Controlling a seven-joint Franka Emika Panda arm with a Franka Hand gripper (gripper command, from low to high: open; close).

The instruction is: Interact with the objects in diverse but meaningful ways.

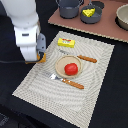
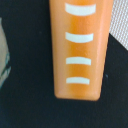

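The orange-brown bread loaf (image 2: 77, 50) with white slash marks fills the wrist view, lying over the dark table. In the exterior view only a sliver of the loaf (image 1: 43, 59) shows, right under my gripper (image 1: 40, 55) at the placemat's left edge. My fingers are hidden, so I cannot make out whether they hold it. A red tomato (image 1: 71, 69) sits in a tan dish (image 1: 62, 63) mid-mat. The yellow red-marked packet (image 1: 66, 43) lies at the mat's far side. The blue-grey pot (image 1: 69, 7) stands on the back board, beside a dark bowl (image 1: 98, 15) holding the yellow cheese wedge (image 1: 89, 12).
A striped placemat (image 1: 95, 95) covers the middle of the dark table. A toy knife (image 1: 87, 58) and a toy fork (image 1: 67, 81) flank the dish. A brown board (image 1: 107, 27) runs along the back, with a tan bowl (image 1: 123, 17) at the exterior view's right.
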